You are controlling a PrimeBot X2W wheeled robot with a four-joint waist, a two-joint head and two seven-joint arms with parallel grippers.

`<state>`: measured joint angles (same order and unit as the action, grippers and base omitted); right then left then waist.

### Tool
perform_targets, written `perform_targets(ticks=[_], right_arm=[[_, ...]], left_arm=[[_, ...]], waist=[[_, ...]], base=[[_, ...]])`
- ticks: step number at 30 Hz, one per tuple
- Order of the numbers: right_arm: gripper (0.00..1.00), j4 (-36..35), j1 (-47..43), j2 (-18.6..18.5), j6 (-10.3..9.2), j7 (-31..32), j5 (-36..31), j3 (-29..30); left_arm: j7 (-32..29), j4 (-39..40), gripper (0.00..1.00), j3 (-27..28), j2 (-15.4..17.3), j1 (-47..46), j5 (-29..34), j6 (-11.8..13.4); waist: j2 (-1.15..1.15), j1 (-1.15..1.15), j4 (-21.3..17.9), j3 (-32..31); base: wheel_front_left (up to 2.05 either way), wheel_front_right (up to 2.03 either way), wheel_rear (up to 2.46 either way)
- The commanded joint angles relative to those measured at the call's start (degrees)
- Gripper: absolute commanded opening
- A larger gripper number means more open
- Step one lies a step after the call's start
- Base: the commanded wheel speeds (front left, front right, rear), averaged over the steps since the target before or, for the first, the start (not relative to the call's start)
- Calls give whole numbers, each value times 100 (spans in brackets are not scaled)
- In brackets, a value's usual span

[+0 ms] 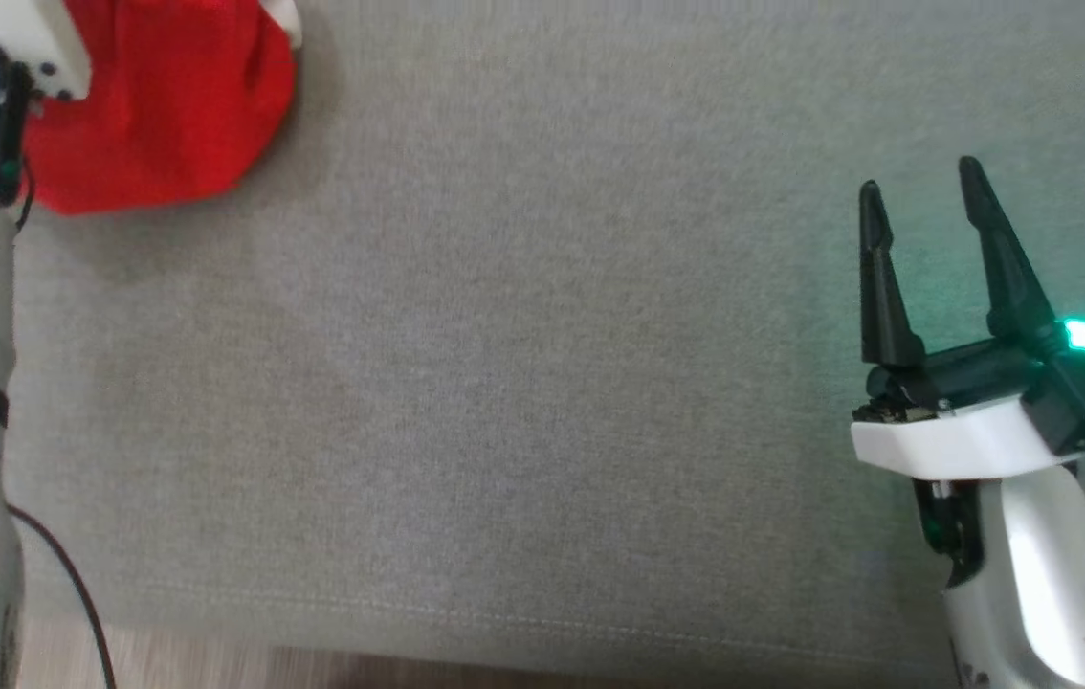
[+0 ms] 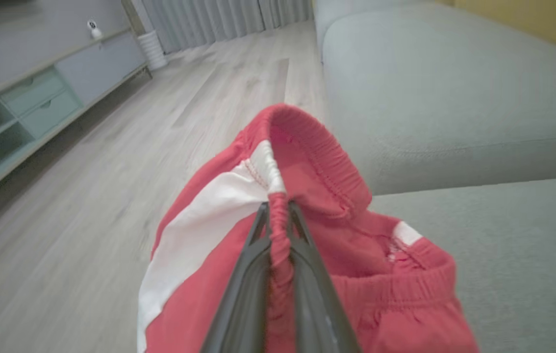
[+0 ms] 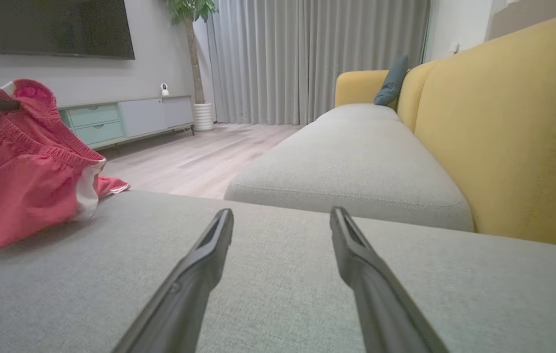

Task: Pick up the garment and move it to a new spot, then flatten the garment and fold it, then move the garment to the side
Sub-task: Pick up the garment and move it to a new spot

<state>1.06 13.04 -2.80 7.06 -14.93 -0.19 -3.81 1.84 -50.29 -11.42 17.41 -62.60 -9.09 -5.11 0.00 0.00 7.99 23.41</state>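
left gripper [image 2: 278, 210] is pinched on garment [image 2: 317, 162] | garment is bunched, red, white-striped | right gripper [image 3: 282, 216] is held apart

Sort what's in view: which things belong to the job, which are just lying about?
Job: red garment, left gripper shut on its waistband, right gripper open, grey seat cushion.
Lying about: yellow backrest, television, cabinet, potted plant, curtains.
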Motion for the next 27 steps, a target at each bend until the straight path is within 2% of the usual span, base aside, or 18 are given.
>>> perform_targets(ticks=[1,5,10,18,23,27], right_arm=[[100,-150,-108,-8,43,-7,44,-110],[100,-91,-214,-8,43,-7,184,17],[100,-46,-349,-8,43,-7,319,147],[100,-41,-428,-8,43,-7,459,221],[100,-19,-369,-8,43,-7,530,227],[100,-17,-316,-8,43,-7,567,215]], left_arm=[[37,244,0,99,318,-345,28,-11],[-102,676,0,-176,153,-382,100,-77],[-399,1303,0,-445,-218,-291,57,-103],[-467,1973,0,-921,-1210,540,-235,13],[-295,1909,0,-1650,-1439,1325,-511,77],[-102,2039,0,-2570,-1450,1836,-1096,278]], waist=[[0,0,-103,-320],[0,0,-269,-728],[0,0,-538,-1040],[0,0,-993,-965],[0,0,-1314,-775],[0,0,-1553,-628]], base=[[0,0,0],[0,0,0],[0,0,0],[0,0,0],[0,0,0],[0,0,0]])
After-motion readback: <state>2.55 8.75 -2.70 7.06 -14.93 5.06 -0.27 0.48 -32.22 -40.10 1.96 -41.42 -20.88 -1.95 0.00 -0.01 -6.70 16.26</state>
